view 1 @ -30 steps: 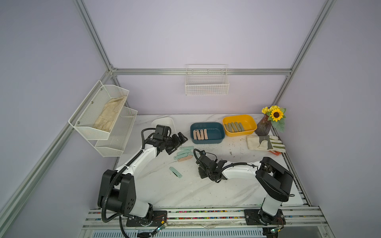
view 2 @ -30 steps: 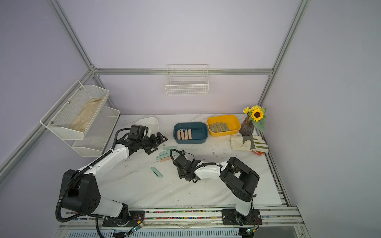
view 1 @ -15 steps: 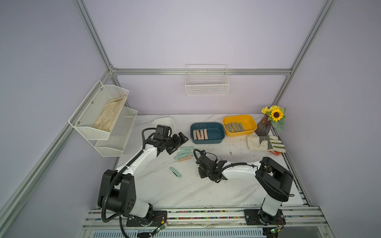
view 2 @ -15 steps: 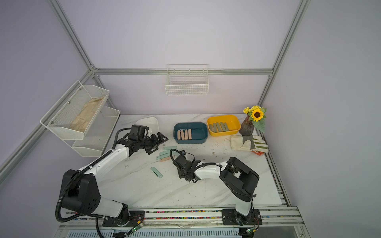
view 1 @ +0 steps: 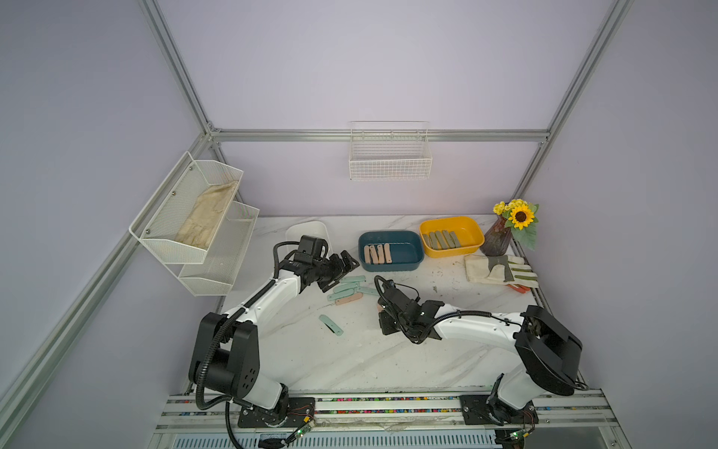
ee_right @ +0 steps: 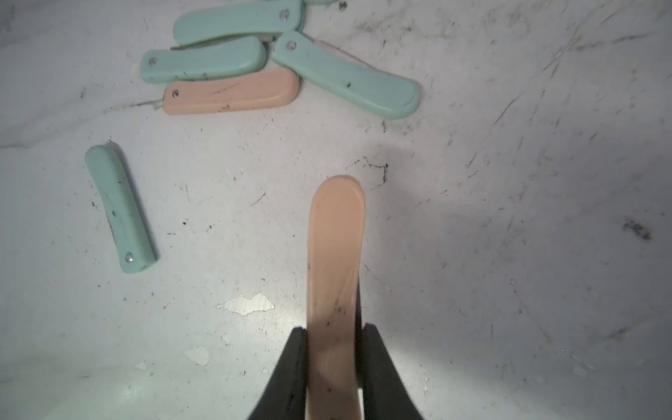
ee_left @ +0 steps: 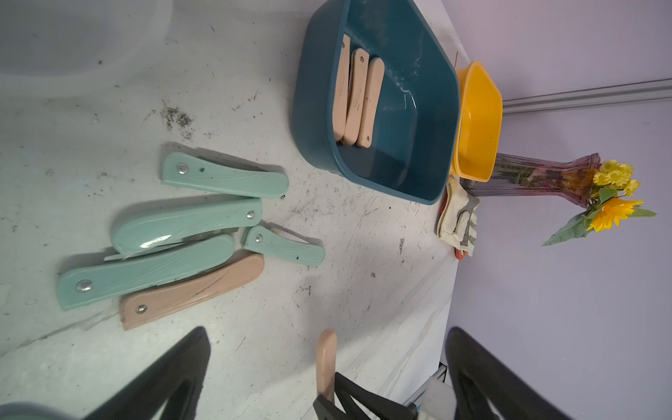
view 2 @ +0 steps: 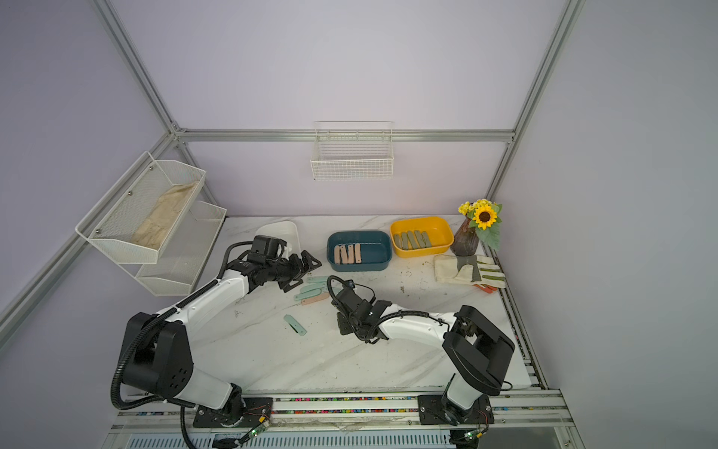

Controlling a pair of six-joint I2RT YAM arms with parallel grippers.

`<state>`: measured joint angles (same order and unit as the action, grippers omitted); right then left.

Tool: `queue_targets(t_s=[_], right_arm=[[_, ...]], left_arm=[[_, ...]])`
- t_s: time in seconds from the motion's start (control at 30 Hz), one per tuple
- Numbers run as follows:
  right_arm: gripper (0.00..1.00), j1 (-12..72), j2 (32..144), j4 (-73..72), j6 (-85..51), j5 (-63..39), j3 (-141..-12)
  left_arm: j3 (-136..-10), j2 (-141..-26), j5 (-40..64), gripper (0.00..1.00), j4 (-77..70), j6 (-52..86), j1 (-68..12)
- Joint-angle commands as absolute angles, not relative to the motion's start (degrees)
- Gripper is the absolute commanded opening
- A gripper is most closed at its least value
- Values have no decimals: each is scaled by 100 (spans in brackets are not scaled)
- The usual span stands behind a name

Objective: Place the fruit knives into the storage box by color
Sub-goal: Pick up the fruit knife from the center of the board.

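Observation:
My right gripper is shut on a peach pink fruit knife, held just above the table's middle. Beside it, several mint fruit knives and one pink knife lie in a cluster, and a lone mint knife lies nearer the front. My left gripper hangs open over the cluster's far left edge, holding nothing. At the back, a blue storage box holds pink knives, a yellow box holds olive knives, and a white box sits behind my left wrist.
A striped work glove lies at the right edge beside a vase of sunflowers. A wire shelf juts out on the left wall and a wire basket hangs on the back wall.
My right gripper has closed onto the pink knife. My right arm has risen a little; my left arm has stayed almost where it was.

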<state>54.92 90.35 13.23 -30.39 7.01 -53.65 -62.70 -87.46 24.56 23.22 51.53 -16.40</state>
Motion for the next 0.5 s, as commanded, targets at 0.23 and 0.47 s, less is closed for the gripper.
queue_targets(t_s=[0.23,0.47], right_arm=[[20,4328,8731,1582,-2516,490,-6429],[20,3615,9656,1415,-2028,311,-7490]], left_arm=[[-7456,-8971,2645,100,2065,5256,-1876],[-7670,-9172,2682,100,2074,5222,-1890]])
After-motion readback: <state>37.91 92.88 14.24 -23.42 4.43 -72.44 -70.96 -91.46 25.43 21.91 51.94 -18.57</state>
